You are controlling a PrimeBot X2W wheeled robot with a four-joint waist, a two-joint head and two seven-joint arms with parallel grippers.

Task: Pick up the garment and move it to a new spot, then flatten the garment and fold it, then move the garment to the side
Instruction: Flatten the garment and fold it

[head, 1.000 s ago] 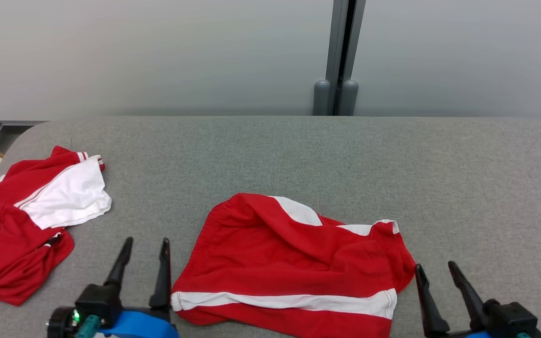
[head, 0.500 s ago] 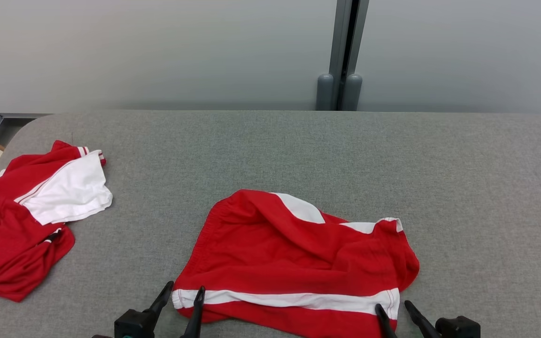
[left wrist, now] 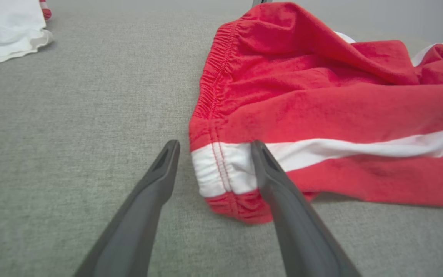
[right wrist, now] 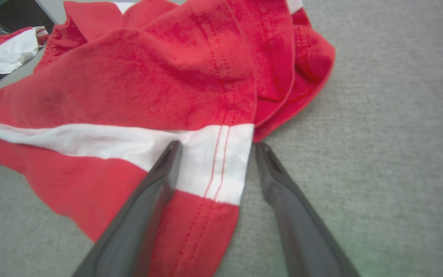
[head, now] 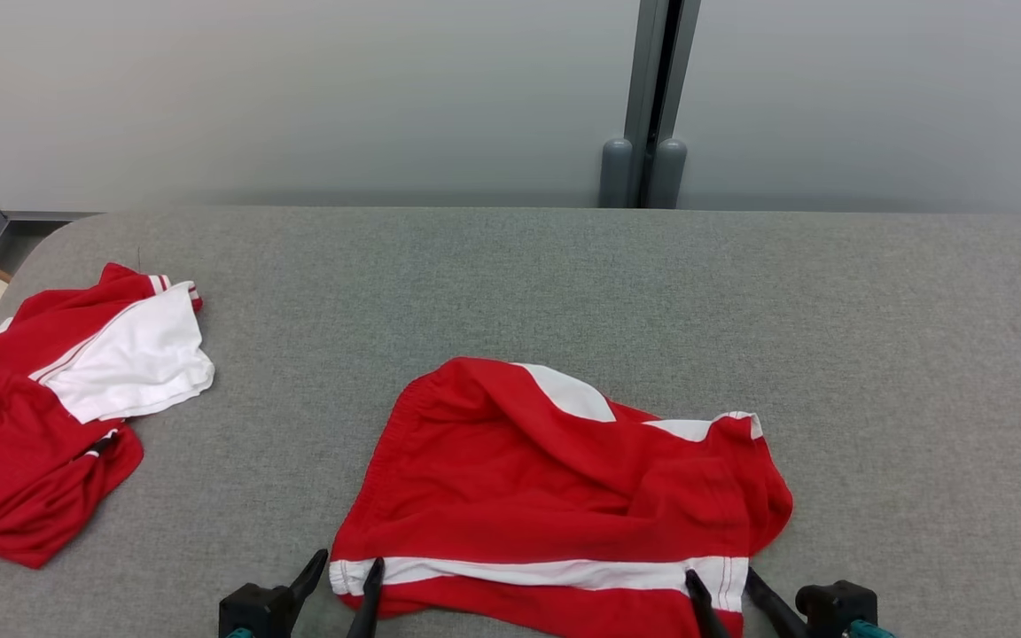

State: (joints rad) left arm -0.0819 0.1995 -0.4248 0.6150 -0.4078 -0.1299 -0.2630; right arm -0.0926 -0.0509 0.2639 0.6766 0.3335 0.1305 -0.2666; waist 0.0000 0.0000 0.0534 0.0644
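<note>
**Closing in on the corners.** Red shorts (head: pixel 555 478) with a white stripe (head: pixel 546 571) lie rumpled at the near middle of the grey padded table (head: pixel 564 283). They are well apart from a second red-and-white garment (head: pixel 58 399) heaped at its left end.

Within the past second both arms have closed in from positions flanking the shorts. The left gripper (head: pixel 348 567) now straddles the near left corner by the elastic waistband (left wrist: pixel 215 77), one finger over the stripe and one over bare table. The right gripper (head: pixel 721 580) brackets the near right corner at the stitched hem (right wrist: pixel 221 161) in the same way. Both claws stand fully spread and hold nothing.

The shorts lie much as they did, but their near striped edge has shifted slightly toward the robot; the slight shift of the rest of the scene appears to be the head camera's. Whether the fingertips (left wrist: pixel 169 148) already touch cloth is hard to tell from the wrist views.

The approach looks complete. The two-corner pinch that would start the lift to a new spot is not yet made.
</note>
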